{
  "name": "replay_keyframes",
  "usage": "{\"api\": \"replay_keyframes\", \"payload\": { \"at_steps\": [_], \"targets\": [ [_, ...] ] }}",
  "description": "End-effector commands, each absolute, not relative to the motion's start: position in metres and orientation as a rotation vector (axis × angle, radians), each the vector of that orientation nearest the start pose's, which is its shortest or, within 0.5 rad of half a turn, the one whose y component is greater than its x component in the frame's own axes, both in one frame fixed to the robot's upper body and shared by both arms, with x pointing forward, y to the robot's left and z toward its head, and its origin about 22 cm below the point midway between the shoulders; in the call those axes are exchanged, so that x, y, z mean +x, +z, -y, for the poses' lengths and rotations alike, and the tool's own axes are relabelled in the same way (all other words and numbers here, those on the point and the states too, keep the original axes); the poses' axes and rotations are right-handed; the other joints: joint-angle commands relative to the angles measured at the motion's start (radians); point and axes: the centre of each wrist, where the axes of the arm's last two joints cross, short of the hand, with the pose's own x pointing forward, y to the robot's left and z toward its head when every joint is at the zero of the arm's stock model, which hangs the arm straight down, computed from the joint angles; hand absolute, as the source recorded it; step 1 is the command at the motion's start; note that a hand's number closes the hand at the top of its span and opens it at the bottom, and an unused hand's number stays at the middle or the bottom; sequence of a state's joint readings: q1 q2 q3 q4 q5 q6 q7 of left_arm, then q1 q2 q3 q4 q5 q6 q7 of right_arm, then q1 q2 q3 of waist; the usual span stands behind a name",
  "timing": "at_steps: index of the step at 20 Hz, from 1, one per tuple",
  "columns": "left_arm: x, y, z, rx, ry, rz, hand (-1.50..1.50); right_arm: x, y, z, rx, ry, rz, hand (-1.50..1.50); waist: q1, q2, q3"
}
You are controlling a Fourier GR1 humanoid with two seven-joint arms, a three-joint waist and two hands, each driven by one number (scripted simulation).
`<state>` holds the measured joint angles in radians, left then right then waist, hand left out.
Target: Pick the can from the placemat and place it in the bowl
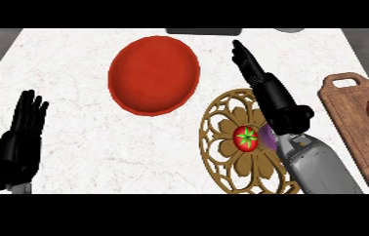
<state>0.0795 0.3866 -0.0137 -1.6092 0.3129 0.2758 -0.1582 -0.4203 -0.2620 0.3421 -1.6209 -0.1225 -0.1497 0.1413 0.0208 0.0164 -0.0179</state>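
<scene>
A red tomato (pixel 246 138) with a green star-shaped calyx on top stands on the round gold lattice placemat (pixel 225 117) at the lower right. The red bowl (pixel 153 74) sits to the upper left of the placemat. My right hand (pixel 282 108) is open, its straight fingers (pixel 247 63) pointing away past the placemat's far edge, to the right of the bowl. Its wrist passes just right of the tomato, over the can, and does not hold it. The purple can (pixel 267 135) beside the tomato is partly hidden by the wrist. My left hand (pixel 20 137) rests open at the left edge, fingers up.
A wooden cutting board (pixel 349 110) lies along the right edge of the white counter. A dark object (pixel 203 31) and a grey one (pixel 290 29) sit at the counter's far edge.
</scene>
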Motion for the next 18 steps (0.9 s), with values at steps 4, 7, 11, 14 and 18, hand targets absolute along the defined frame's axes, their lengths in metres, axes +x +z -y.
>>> {"api": "replay_keyframes", "payload": {
  "at_steps": [4, 7, 11, 14, 18],
  "targets": [
    [0.245, 0.052, -0.310, 0.372, -0.020, 1.738, 0.00, 0.313, 0.103, 0.210, 0.610, 0.430, 1.785, 1.50, -0.021, 0.008, 0.029],
    [0.245, 0.050, -0.314, 0.402, -0.073, 1.713, 0.00, 0.326, 0.136, 0.280, -0.023, 0.659, 1.831, 1.50, -0.080, 0.011, 0.023],
    [0.259, 0.060, -0.296, 0.398, -0.146, 1.688, 0.00, 0.321, 0.074, 0.343, 0.470, 0.214, 1.890, -1.50, -0.037, 0.010, 0.029],
    [0.268, 0.068, -0.290, 0.390, -0.155, 1.670, 0.00, 0.313, 0.076, 0.376, 0.573, 0.439, 1.930, -1.50, -0.030, 0.002, 0.026],
    [0.284, 0.075, -0.275, 0.375, -0.152, 1.668, 0.00, 0.320, 0.113, 0.422, 0.466, 0.660, 1.938, -1.50, -0.012, 0.000, 0.023]
  ]
}}
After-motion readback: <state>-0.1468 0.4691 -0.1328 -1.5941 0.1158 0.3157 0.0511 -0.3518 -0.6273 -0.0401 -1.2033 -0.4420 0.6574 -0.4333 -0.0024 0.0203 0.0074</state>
